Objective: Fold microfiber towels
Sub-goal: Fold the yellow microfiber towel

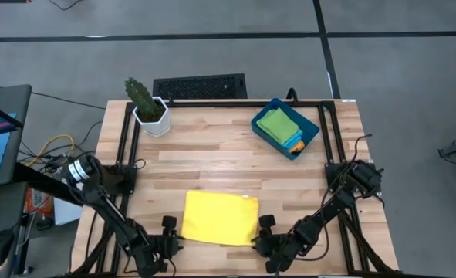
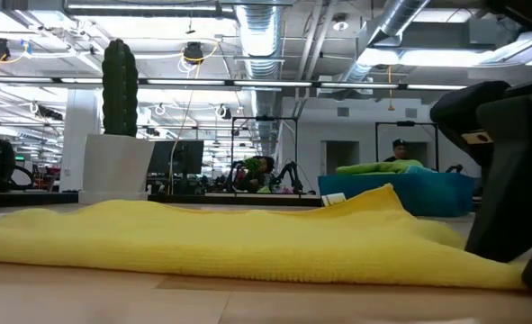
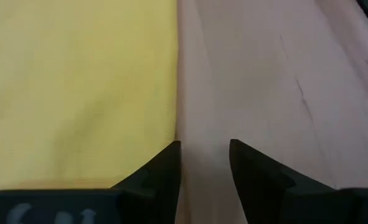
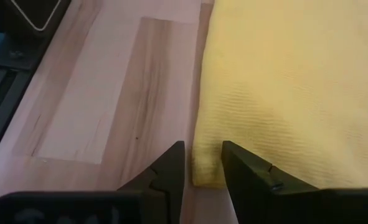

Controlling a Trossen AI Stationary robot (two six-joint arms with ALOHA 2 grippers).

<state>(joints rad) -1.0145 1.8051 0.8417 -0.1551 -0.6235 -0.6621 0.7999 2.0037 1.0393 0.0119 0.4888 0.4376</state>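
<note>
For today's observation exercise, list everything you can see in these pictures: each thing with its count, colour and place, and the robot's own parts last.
Yellow towel: one, bright yellow, flat at the table's near edge between the grippers.
Bin: one, dark teal, far right of the table.
Green towel: at least one, on top in the bin.
Orange towel: one, edge showing beneath the green.
Cactus: one, green, in a white pot, far left.
Table: one, light wood.
Left gripper: dark, slightly open, at the yellow towel's left edge.
Right gripper: dark, slightly open, at its right corner.

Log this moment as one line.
yellow towel: flat | left gripper: open, left edge | right gripper: open, right corner
</note>
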